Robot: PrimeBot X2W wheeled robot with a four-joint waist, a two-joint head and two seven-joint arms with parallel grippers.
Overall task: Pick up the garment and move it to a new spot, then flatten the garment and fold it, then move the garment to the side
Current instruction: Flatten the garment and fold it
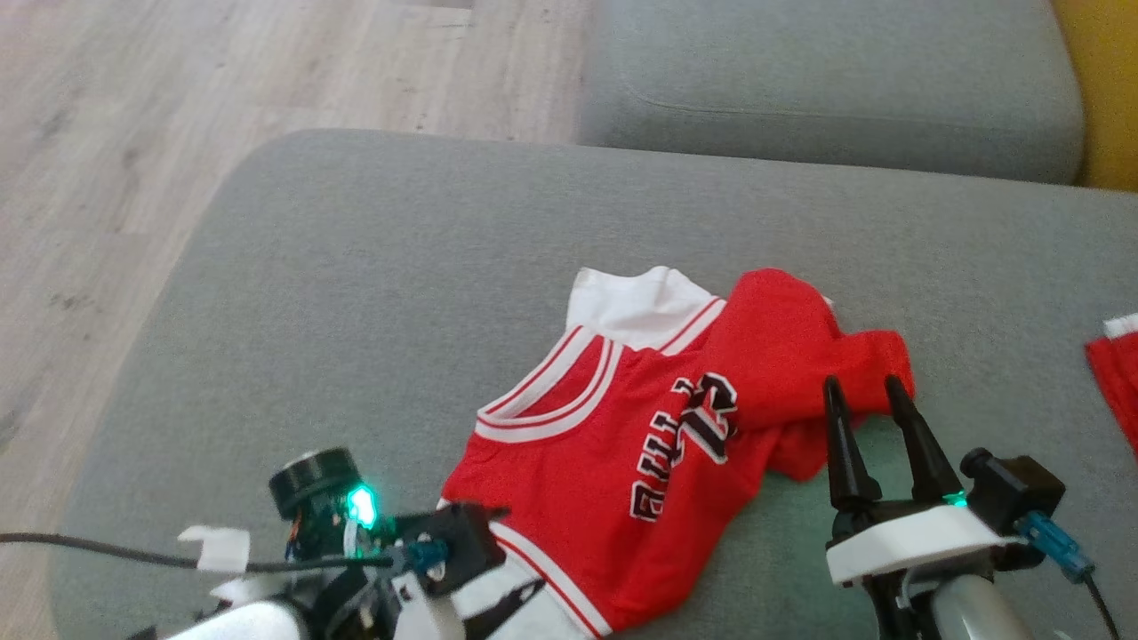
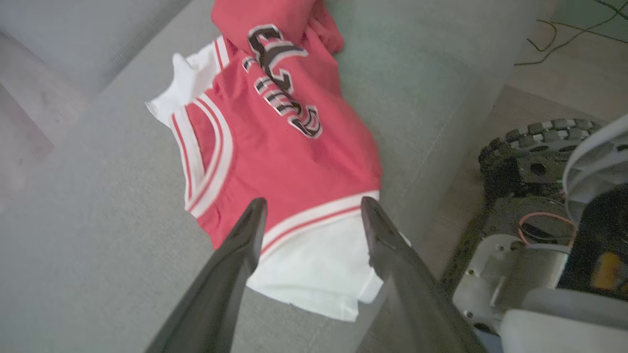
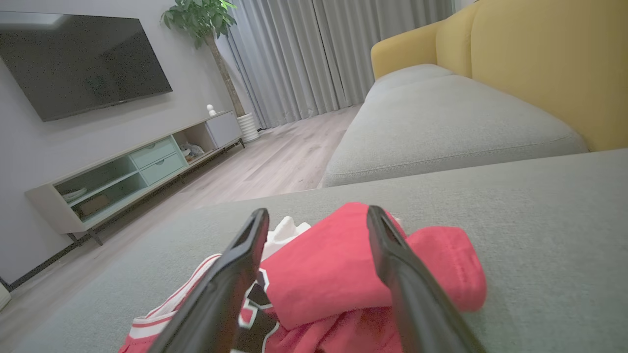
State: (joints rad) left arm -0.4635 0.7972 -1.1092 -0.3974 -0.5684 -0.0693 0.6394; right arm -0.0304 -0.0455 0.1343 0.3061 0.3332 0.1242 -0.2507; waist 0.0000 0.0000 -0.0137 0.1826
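– Two hands: what is each doing?
– Both stand spread with nothing in them. The left hand point(image 2: 311, 206) hangs over the near end of the jersey point(image 1: 622, 427), a finger on either side of the white hem. The right hand point(image 1: 862, 384) points at the far red end. Its tips are just beside the cloth, and I cannot tell whether they touch it.
– Where is the jersey?
– On the grey sofa point(image 1: 356, 267) seat, near its front edge, between the two hands.
– Flat?
– No. The far end is doubled back over the number, white inside cloth shows at two ends, and the body is rumpled.
– So how far along?
– Early, I'd say. If this is the new spot, the first move is done, though the pictures can't prove it. The flattening isn't finished, no proper fold is made, and the shift to the side is still to do.
– Anything else near?
– Another bit of red cloth point(image 1: 1116, 373) at the right edge of the seat, well apart from the jersey
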